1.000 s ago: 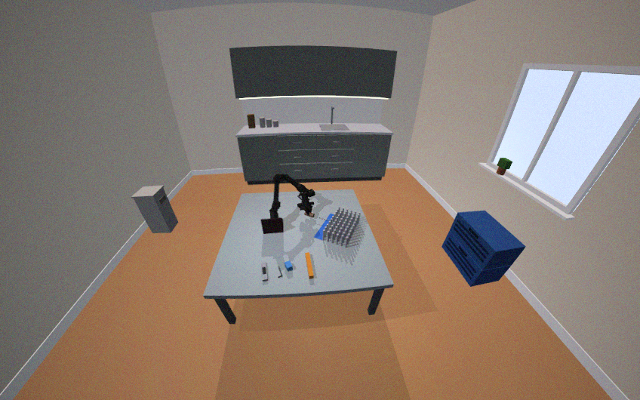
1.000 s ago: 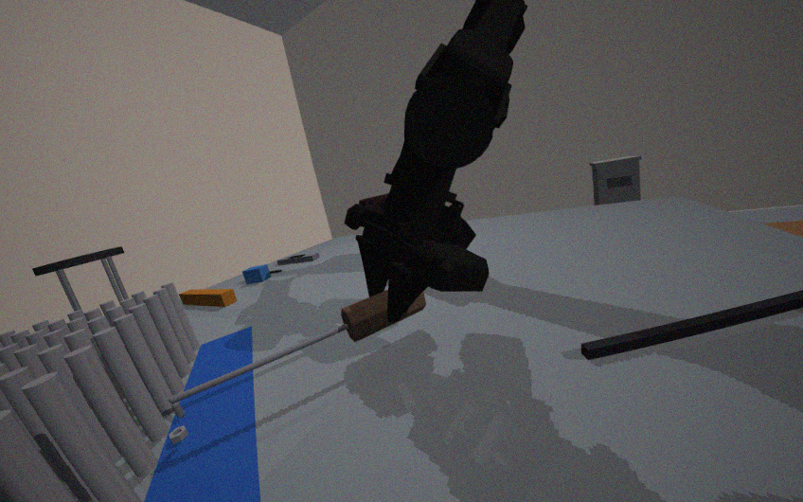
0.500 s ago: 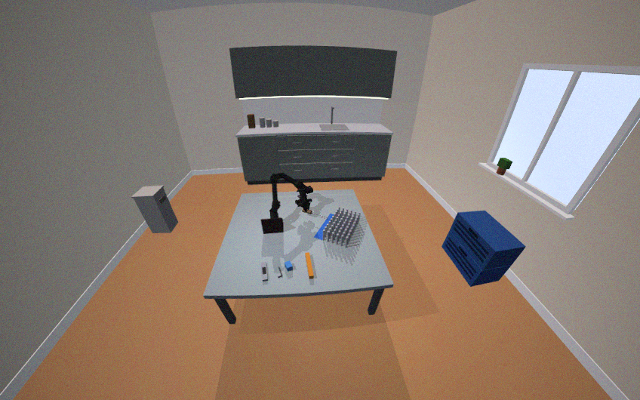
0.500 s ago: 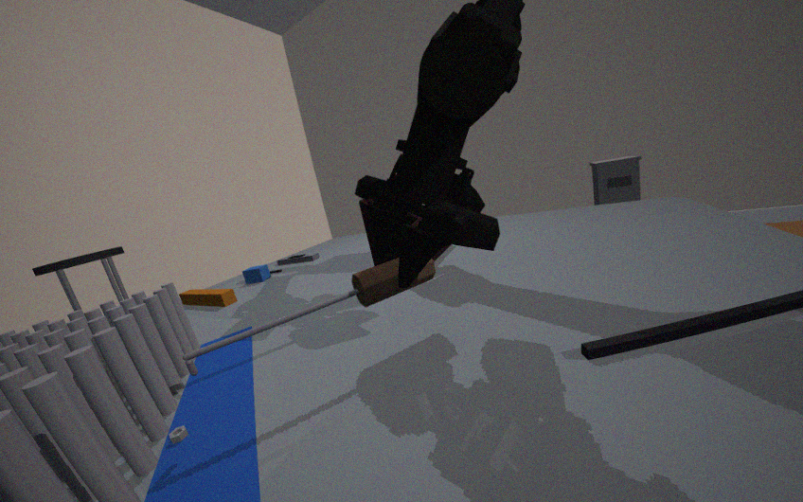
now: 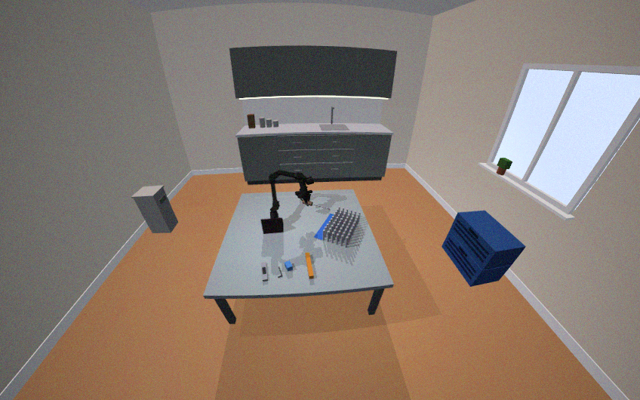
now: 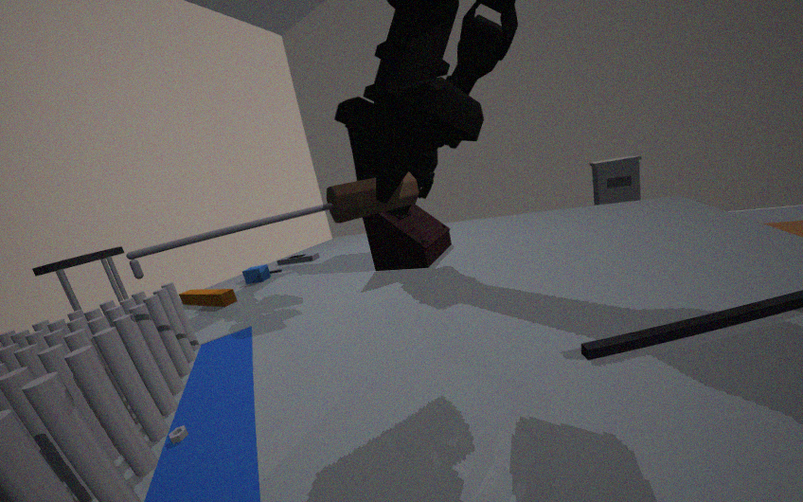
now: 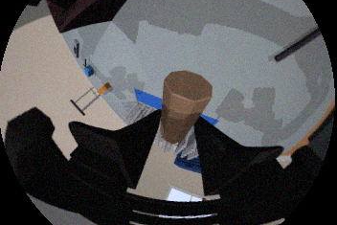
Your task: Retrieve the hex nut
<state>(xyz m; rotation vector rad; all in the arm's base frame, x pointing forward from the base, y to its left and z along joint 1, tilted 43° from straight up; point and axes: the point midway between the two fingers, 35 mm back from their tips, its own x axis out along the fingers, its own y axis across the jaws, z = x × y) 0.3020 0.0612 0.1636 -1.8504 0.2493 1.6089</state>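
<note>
My gripper (image 6: 394, 194) (image 5: 305, 200) (image 7: 178, 116) is shut on the brown wooden handle (image 6: 357, 199) (image 7: 183, 101) of a hook tool and holds it in the air above the table. The tool's thin grey rod (image 6: 229, 229) points toward the standing grey spacers (image 6: 89, 367) (image 5: 342, 226). Its bent tip (image 6: 136, 269) hangs free above the far end of the spacer field. The small pale hex nut (image 6: 178, 434) lies flat on the left edge of the blue taped strip (image 6: 220, 399) (image 5: 324, 226), just in front of the first spacer row and apart from the tool.
A long black L-shaped bar (image 6: 704, 321) lies on the table at the right. An orange block (image 6: 207, 296) (image 5: 309, 265), a blue cube (image 6: 256, 273) (image 5: 288, 266) and a flat dark tool (image 6: 298, 258) lie beyond the strip. The arm's dark base (image 6: 407, 240) (image 5: 272, 225) stands mid-table.
</note>
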